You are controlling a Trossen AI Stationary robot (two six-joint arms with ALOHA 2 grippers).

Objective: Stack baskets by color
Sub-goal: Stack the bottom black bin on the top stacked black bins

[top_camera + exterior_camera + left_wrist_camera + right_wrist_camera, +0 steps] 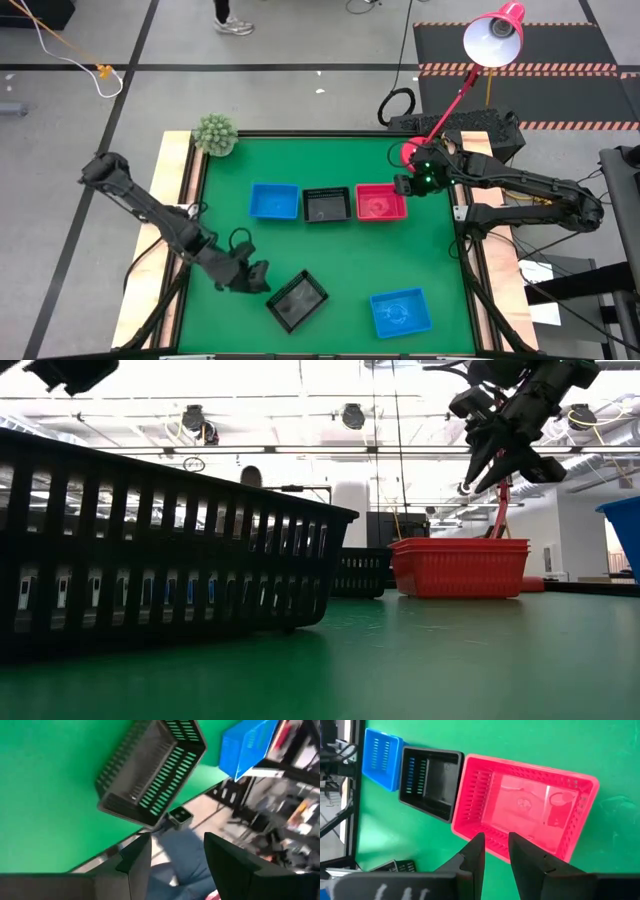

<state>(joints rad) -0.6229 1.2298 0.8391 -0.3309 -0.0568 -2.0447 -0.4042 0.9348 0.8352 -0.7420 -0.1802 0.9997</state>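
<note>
Right end effector (495, 851) narrowly parted, empty, above red baskets (522, 812) — low view shows them stacked.

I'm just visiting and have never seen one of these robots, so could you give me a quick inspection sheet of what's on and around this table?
Surface: green table, wooden side rails.
Job's things: blue stack, black stack and red stack in a row; loose black basket and loose blue basket nearer the front.
Clutter: small green plant at a back corner; red lamp by the right arm.
Grippers: left gripper open, empty, beside the loose black basket; right gripper nearly closed, empty, above the red stack's edge.
Cables: black cable and orange cable on the floor.
Surroundings: a person's shoes, striped floor mat.
</note>
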